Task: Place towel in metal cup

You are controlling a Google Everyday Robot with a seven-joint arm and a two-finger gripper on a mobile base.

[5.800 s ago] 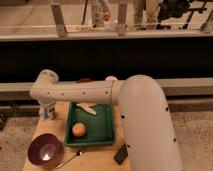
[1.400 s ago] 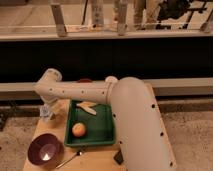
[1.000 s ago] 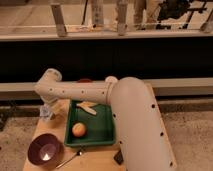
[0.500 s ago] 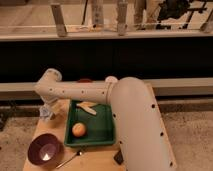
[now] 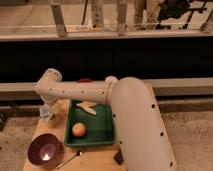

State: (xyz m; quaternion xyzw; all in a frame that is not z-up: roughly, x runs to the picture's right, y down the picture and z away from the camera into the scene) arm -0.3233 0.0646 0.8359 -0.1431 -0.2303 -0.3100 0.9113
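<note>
My gripper (image 5: 46,111) hangs down from the white arm (image 5: 80,91) at the table's far left corner, left of the green tray (image 5: 102,132). A small greyish, shiny thing sits right at the gripper; it may be the metal cup or the towel, I cannot tell which. No towel shows clearly anywhere else. The gripper's tip blends into that grey thing.
The green tray holds an orange fruit (image 5: 78,129) and a pale beige piece (image 5: 88,107). A purple bowl (image 5: 44,150) stands at the front left, with a spoon (image 5: 71,158) beside it. A dark object (image 5: 118,157) lies by the arm's base. The wooden table's left edge (image 5: 36,134) is close.
Since the earliest frame the arm's elbow has shifted slightly right and the big link has swung a little. Over the last second nothing visibly moves.
</note>
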